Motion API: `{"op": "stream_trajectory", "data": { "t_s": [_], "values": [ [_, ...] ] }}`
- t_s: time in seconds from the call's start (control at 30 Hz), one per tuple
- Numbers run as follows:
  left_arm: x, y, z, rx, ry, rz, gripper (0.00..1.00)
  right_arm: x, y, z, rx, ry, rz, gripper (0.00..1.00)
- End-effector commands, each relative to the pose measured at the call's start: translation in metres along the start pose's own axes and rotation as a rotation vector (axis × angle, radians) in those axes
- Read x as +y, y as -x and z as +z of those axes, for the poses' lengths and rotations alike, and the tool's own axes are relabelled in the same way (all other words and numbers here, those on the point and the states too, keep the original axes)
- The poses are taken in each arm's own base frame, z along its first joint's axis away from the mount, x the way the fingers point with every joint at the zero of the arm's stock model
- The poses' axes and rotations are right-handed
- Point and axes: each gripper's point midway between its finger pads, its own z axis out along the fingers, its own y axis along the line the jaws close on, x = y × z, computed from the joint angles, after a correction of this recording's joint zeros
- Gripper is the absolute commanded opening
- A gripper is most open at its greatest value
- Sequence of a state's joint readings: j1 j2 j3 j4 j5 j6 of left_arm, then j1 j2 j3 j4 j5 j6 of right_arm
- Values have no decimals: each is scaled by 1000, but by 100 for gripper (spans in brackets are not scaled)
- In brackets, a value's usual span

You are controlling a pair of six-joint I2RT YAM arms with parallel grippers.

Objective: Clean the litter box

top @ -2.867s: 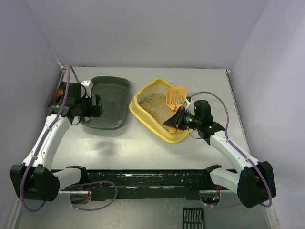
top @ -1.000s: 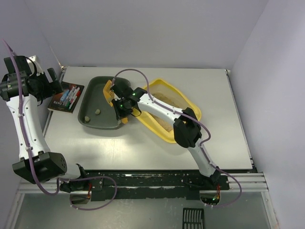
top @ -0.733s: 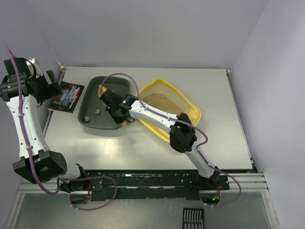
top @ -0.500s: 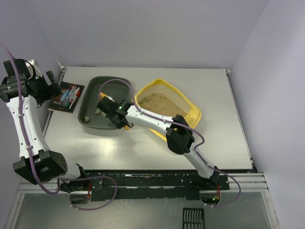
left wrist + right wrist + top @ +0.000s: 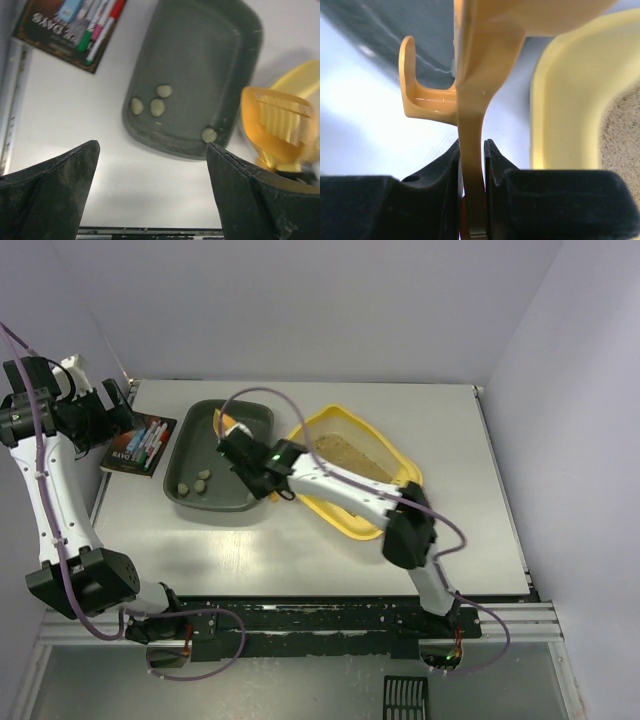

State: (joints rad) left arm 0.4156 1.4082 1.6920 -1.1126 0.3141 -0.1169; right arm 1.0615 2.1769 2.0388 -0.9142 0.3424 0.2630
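**Scoop over the grey tray, litter box partly cleaned**

The right end effector (image 5: 471, 155) is pressed together on the handle of the orange scoop (image 5: 280, 125), holding it over the right edge of the grey tray (image 5: 200, 60). Four clumps (image 5: 157, 107) lie in that tray, just to its left. The litter box (image 5: 404, 480) sits on the worktop (image 5: 470, 540) immediately to its right, beneath its arm. The left end effector (image 5: 151, 147) hangs spread and empty, well off to the left. Some waste looks already moved across, but whether more is left in the litter cannot be told.
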Motion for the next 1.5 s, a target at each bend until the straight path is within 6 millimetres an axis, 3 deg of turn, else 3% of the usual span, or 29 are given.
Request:
{"op": "stream_trajectory", "data": {
  "t_s": [0.0,0.13,0.23,0.3,0.4,0.47,0.6,0.77,0.9,1.07,1.27,1.47],
  "values": [
    [-47,32,-10,-95,-220,20,99,-33,70,-113,-303,201,183,0],
    [-97,54,3,-121,-242,157,99,-70,49,-129,-247,363,291,0],
    [-138,52,30,-114,-212,276,99,-89,19,-135,-203,459,348,0],
    [-160,44,59,-61,-226,298,99,-103,-1,-139,-161,507,393,0],
    [-177,34,98,3,-197,303,99,-127,-28,-138,-129,504,492,0],
    [-189,21,123,32,-160,325,99,-132,-43,-136,-102,525,551,0],
    [-227,-5,154,67,-199,376,99,-153,-79,-118,12,443,636,0],
    [-273,-18,171,68,-303,416,99,-153,-105,-101,99,428,681,0],
    [-298,-35,191,81,-287,457,99,-147,-123,-83,168,445,711,0],
    [-324,-85,209,151,-286,519,99,-139,-134,-64,252,476,724,0],
    [-345,-133,203,231,-328,583,99,-156,-145,-46,264,351,712,0],
    [-350,-150,204,229,-294,627,99,-156,-147,-39,265,348,713,0]
  ]
}}
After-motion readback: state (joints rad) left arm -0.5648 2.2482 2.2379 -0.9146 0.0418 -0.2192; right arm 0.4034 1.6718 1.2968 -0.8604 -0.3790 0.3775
